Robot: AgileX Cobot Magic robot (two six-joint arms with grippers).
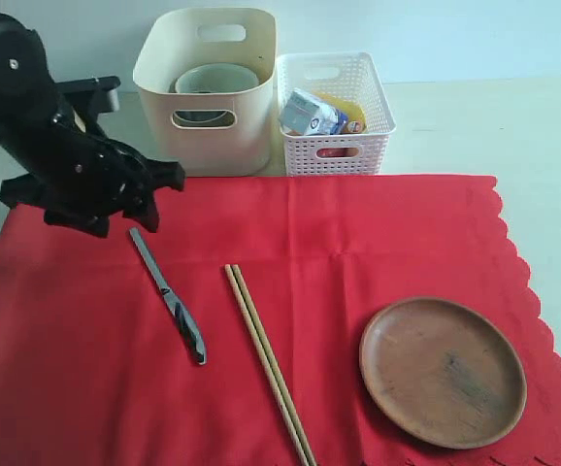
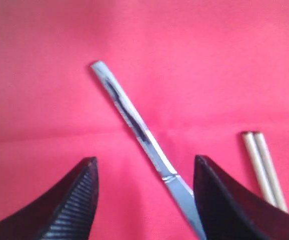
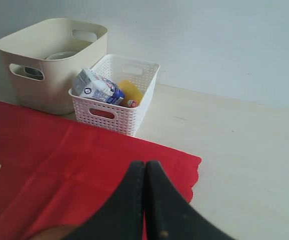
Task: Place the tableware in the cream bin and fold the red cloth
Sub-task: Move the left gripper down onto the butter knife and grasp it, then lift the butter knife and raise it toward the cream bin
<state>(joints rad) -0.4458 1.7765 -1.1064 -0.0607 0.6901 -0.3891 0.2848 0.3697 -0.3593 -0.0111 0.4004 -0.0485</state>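
The red cloth lies spread flat on the table. On it are a metal knife, a pair of wooden chopsticks and a round brown wooden plate. The cream bin stands behind the cloth with a white bowl inside. My left gripper hovers open above the knife's handle end. In the left wrist view the knife runs between the open fingers of the left gripper, untouched, with the chopsticks beside it. My right gripper is shut and empty above the cloth's corner.
A white lattice basket holding a milk carton and food stands right of the cream bin. Bare pale tabletop stretches to the right of the cloth's scalloped edge. The right arm does not show in the exterior view.
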